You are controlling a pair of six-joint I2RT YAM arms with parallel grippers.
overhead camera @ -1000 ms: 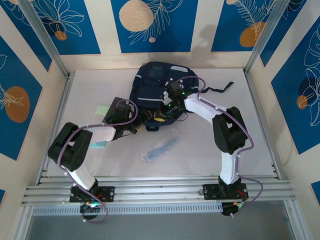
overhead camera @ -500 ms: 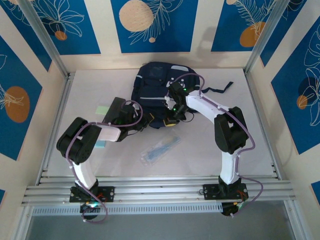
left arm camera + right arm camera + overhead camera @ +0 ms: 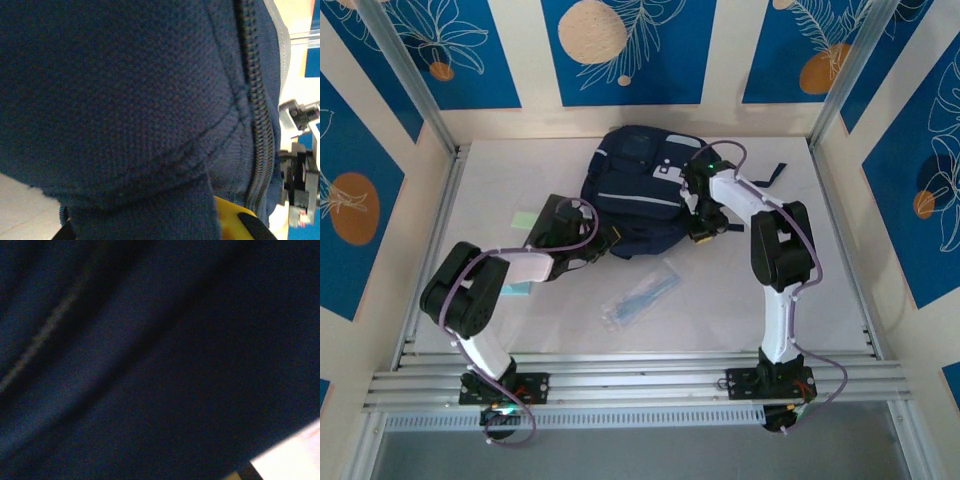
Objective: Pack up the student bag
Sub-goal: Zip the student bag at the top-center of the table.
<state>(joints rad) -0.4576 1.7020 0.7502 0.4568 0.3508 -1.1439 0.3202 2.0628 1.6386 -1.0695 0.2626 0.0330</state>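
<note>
White table (image 3: 840,290), blue-patterned walls. The bag (image 3: 640,195) lies between my grippers, touching both: my left gripper (image 3: 605,243) is at its near-left edge, my right gripper (image 3: 701,228) at its right side. I judge packing unfinished, since a clear pouch (image 3: 640,295) lies loose behind both tools, toward my bases. Fabric crowds both wrist views, and both grippers seem clamped on it, but I cannot tell whether the zipper (image 3: 256,110) is open.

The backpack (image 3: 638,195) is dark navy with a thin pale stripe and white-grey patches. Its weave is fine and dotted, and its zip (image 3: 257,125) is dark. The table (image 3: 720,300) is pale grey-white. A light green sheet (image 3: 525,220) lies at the left. The far wall (image 3: 670,50) is cream with blue panels, white leaf outlines and orange discs.
</note>
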